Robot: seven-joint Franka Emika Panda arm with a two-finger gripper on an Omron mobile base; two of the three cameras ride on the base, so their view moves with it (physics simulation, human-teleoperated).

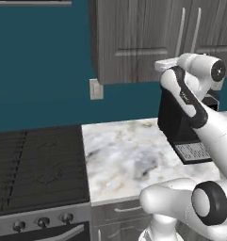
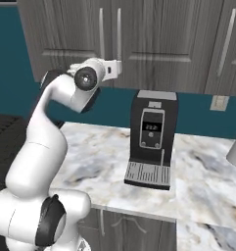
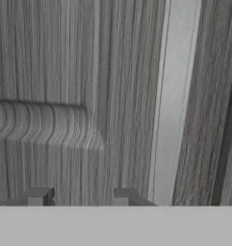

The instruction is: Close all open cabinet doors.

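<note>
Wall cabinet doors, grey wood-grain, stand straight ahead of the jaws, very close. From both base views the doors look flush or nearly so; cannot tell whether the one ahead is fully seated. Silver bar handle runs upright just right of the jaws. Gripper open, pinching nothing, tips against or just short of the panel. Judged step: pushing this door home. Next: press forward on the panel beside the handle.

The coffee machine stands on the counter, below the cabinet doors.
</note>
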